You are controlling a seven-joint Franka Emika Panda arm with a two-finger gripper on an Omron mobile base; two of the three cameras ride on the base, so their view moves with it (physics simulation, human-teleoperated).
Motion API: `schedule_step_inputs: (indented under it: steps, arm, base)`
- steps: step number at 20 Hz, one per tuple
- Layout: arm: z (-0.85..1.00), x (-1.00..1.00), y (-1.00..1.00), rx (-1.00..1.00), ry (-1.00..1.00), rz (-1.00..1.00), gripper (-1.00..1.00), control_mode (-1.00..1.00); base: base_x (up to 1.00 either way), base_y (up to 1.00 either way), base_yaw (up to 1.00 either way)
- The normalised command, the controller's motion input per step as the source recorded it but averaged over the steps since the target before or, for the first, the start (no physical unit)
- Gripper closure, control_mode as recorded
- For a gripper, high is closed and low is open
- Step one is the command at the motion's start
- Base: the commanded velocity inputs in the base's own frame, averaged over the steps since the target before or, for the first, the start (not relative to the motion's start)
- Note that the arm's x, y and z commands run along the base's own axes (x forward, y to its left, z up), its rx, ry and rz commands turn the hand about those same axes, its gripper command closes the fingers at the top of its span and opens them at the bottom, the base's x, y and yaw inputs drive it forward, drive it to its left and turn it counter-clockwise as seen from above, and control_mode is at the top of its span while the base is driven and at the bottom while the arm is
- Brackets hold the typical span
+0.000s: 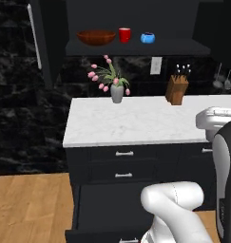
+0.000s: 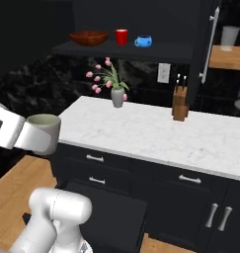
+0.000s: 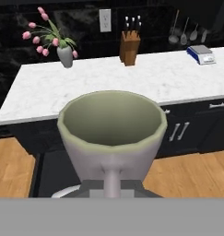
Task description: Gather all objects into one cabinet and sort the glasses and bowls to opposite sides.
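My gripper is shut on the grey-beige cup, which it holds upright in front of the counter's left end, above counter height. In the hand view that cup sits close up, its pale greenish inside empty and my fingertips on the handle at its near side. High on the wall, the black cabinet's dark shelf carries the wide brown wooden bowl at the left, the red cup in the middle and the small blue cup at the right. All three stand apart from each other.
On the white marble counter stand a grey vase of pink tulips and a wooden knife block; a blue-and-grey scale lies far right. A low black drawer stands pulled out. An open cabinet door hangs at the right.
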Motion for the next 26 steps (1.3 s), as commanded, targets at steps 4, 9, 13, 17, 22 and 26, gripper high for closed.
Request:
schedule_step_inputs:
  steps: [4,9,13,17,22,26]
  arm:
    - [0.00,0.00,0.00,0.00,0.00,0.00,1.00,1.00]
    - [0.00,0.00,0.00,0.00,0.00,0.00,1.00,1.00]
    - [0.00,0.00,0.00,0.00,0.00,0.00,1.00,1.00]
    - [0.00,0.00,0.00,0.00,0.00,0.00,1.00,1.00]
    - [0.00,0.00,0.00,0.00,0.00,0.00,1.00,1.00]
    - [0.00,0.00,0.00,0.00,0.00,0.00,1.00,1.00]
  base:
    - [0.68,0.00,-0.15]
    - [0.53,0.16,-0.05]
    - [0.46,0.18,0.00]
    - [0.51,0.01,0.00]
    - [0.38,0.08,0.00]
    - [0.26,0.11,-0.01]
